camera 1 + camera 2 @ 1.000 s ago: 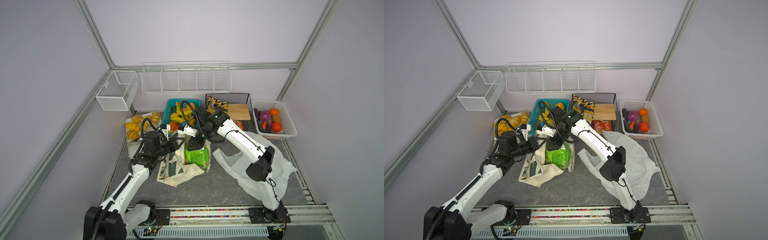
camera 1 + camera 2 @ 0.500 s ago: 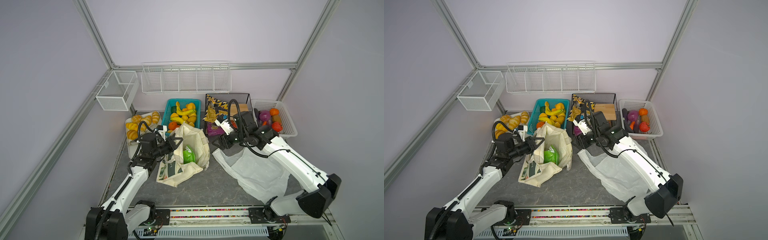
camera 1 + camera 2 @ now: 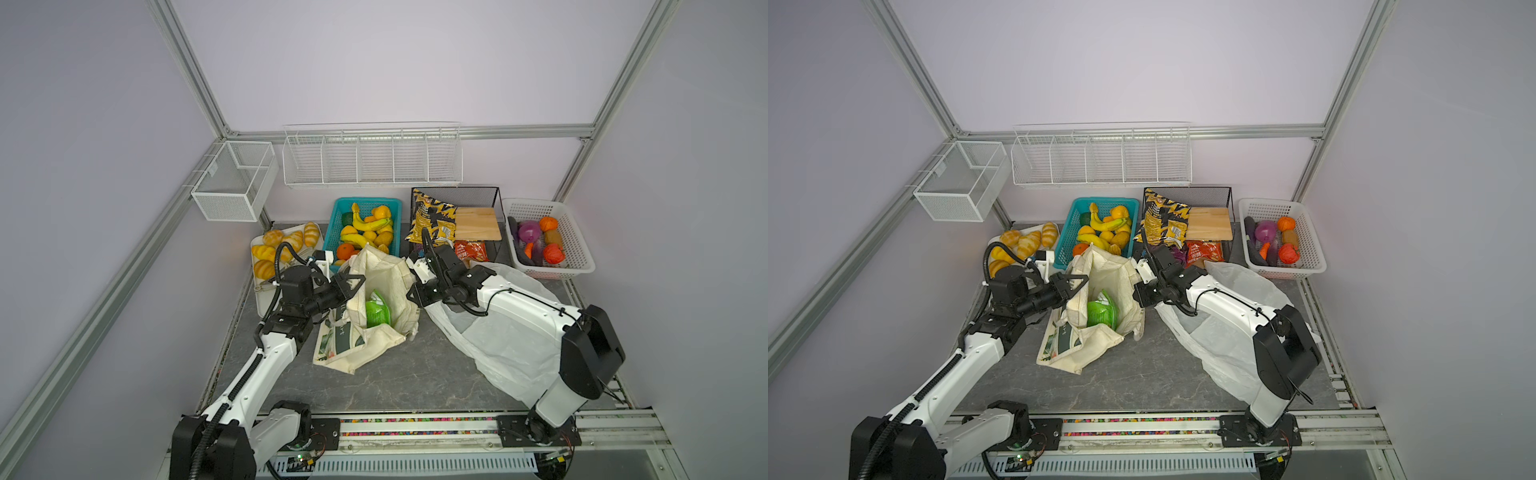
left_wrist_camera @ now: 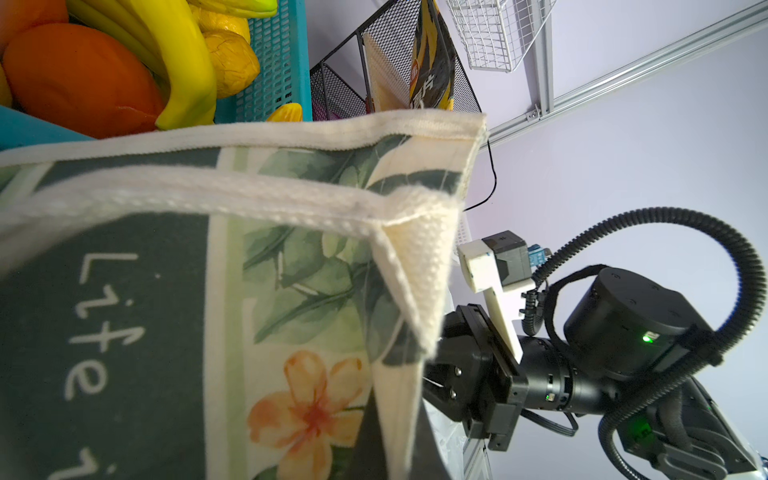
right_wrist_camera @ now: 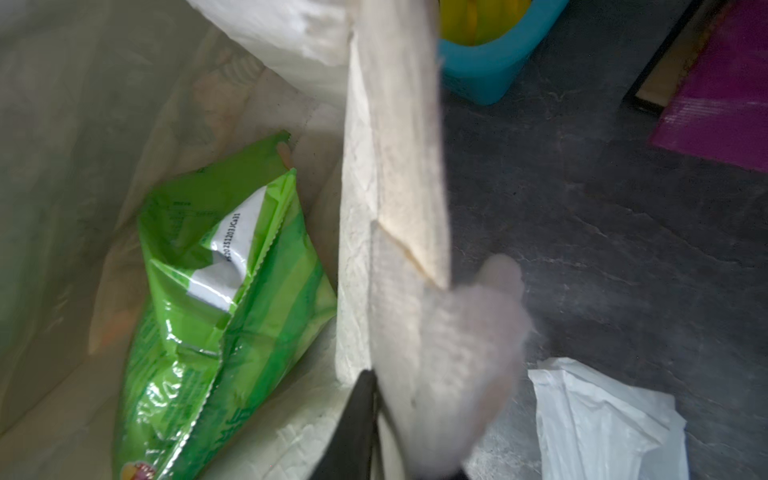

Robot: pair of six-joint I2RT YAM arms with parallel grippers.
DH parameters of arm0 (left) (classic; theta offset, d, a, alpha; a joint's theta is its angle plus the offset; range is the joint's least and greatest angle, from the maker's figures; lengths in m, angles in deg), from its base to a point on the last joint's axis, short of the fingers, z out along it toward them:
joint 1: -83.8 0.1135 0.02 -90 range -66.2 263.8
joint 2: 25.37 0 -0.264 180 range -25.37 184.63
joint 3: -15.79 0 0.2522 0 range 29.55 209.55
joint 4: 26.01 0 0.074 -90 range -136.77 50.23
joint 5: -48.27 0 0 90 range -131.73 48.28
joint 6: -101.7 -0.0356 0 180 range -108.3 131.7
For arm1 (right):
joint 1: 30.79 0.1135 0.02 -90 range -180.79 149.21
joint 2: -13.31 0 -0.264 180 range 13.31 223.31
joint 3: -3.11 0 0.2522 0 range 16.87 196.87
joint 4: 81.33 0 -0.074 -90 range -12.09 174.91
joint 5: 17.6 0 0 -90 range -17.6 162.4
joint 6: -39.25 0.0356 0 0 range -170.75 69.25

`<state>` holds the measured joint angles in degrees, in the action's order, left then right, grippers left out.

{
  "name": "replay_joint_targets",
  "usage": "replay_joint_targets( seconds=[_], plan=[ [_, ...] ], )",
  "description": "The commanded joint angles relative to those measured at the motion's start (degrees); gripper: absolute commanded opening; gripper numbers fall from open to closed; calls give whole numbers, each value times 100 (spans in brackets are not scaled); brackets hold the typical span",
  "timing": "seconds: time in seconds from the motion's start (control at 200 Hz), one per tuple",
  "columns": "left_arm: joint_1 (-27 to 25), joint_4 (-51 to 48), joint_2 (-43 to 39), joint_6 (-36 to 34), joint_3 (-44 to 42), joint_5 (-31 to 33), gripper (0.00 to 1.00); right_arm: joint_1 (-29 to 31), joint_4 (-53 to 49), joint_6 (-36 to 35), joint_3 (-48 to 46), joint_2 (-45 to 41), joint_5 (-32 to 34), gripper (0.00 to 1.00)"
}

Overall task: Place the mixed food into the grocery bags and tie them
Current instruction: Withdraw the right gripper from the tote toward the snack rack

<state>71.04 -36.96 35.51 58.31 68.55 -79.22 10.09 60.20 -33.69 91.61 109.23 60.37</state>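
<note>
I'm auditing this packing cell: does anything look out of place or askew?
The white plastic carrier bag lies crumpled flat under the right arm; the canvas tote sags sideways, its rim pinched by the left gripper and right gripper. Nothing spilled.

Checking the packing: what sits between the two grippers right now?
The open cream tote, pinched at opposite rims by the left gripper and right gripper, with the green snack bag inside it. Both top views show this.
</note>
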Motion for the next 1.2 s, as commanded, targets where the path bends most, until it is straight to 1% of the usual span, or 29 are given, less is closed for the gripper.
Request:
replay_joint_targets(
  seconds=[0.0,0.09,0.15,0.22,0.29,0.345,0.41,0.475,0.54,0.59,0.615,0.685,0.79,0.855,0.925,0.975,1.035,1.125,1.195],
  plan=[
    [27,-452,-259,-413,339,104,0,-11,-278,-352,175,-743,18,7],
    [27,-1689,-378,-1274,874,467,0,-4,-671,-538,285,-1077,-452,7],
    [27,-2428,-447,-1859,1208,737,0,23,-769,-511,298,-1208,-673,7],
    [27,-3018,-499,-2369,1468,1089,0,57,-711,-436,234,-1261,-769,6],
    [27,-3512,-453,-2725,1699,1384,0,71,-925,-510,424,-1205,-893,7],
    [27,-3869,-368,-2885,1911,1580,0,94,-1050,-599,549,-1227,-843,7],
    [27,-4111,-244,-2967,2054,1627,0,90,-939,-625,589,-1296,-893,7],
    [27,-4219,-77,-2963,2125,1483,0,98,-738,-516,608,-1265,-1252,7],
    [27,-4286,99,-2889,2130,1315,0,120,-589,-435,611,-1099,-1709,11],
    [27,-4324,204,-2860,2105,1283,0,145,-700,-526,652,-957,-1772,15],
    [27,-4324,245,-2864,2080,1284,0,153,-811,-607,682,-910,-1678,17],
    [27,-4304,266,-2899,2000,1444,0,148,-1064,-841,691,-956,-1196,29],
    [27,-4242,175,-2903,1939,1798,0,41,-1159,-1121,526,-1410,-370,55],
    [27,-4133,96,-2899,1884,1835,0,-134,-1026,-1168,320,-1785,65,63],
    [27,-4003,17,-2864,1808,1818,0,-406,-798,-1044,-26,-2154,566,70],
    [28,-3940,-14,-2858,1752,1816,0,-638,-613,-895,-315,-2383,924,73],
    [27,-3896,-48,-2860,1700,1810,0,-984,-392,-662,-658,-2592,1199,76],
    [27,-3826,-92,-2868,1641,1810,0,-1489,56,-250,-1072,-2761,1262,80],
    [27,-3750,-103,-2852,1620,1795,0,-1655,492,16,-1268,-2752,1152,84]
  ],
)
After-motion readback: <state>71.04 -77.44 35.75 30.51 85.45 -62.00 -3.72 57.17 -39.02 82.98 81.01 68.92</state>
